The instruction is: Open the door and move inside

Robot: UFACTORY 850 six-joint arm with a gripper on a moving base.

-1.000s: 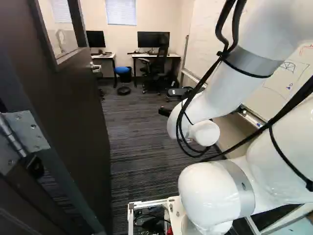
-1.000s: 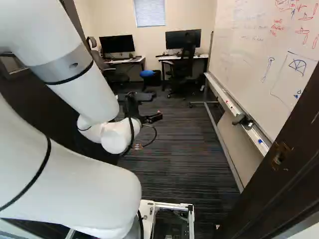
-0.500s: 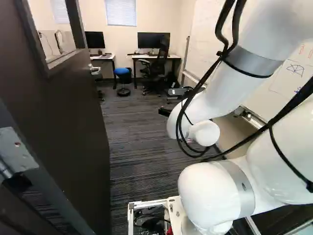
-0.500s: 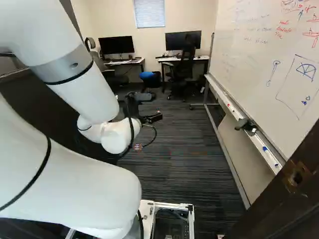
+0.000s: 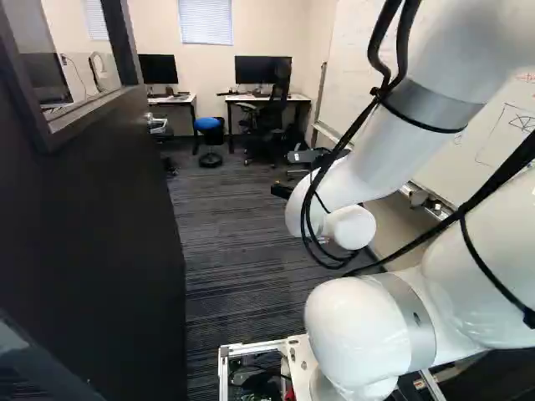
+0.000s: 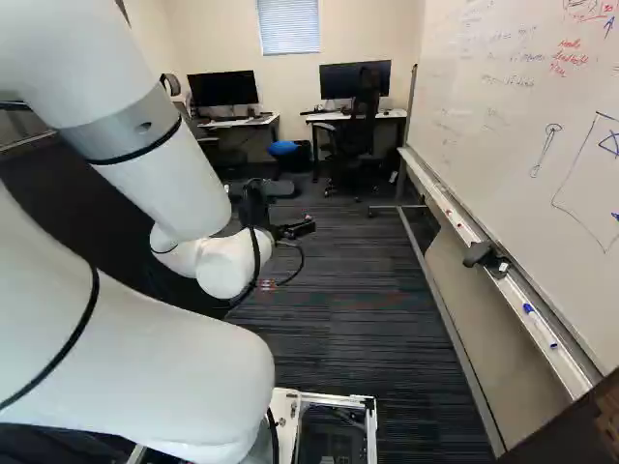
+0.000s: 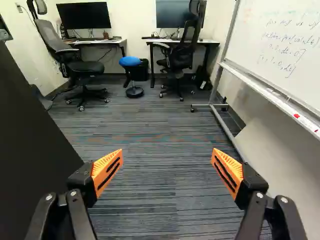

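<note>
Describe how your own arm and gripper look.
The arm is glossy white with rounded, tubular segments and smooth grey bands at some joints. Black cables run along its outside, held by thin black straps. The gripper is black with silver screws; its two fingers carry wedge-shaped orange pads with ribbing and dark slots.

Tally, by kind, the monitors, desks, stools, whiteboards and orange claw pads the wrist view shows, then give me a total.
Monitors: 2
Desks: 2
Stool: 1
Whiteboard: 1
Orange claw pads: 2
Total: 8
</note>
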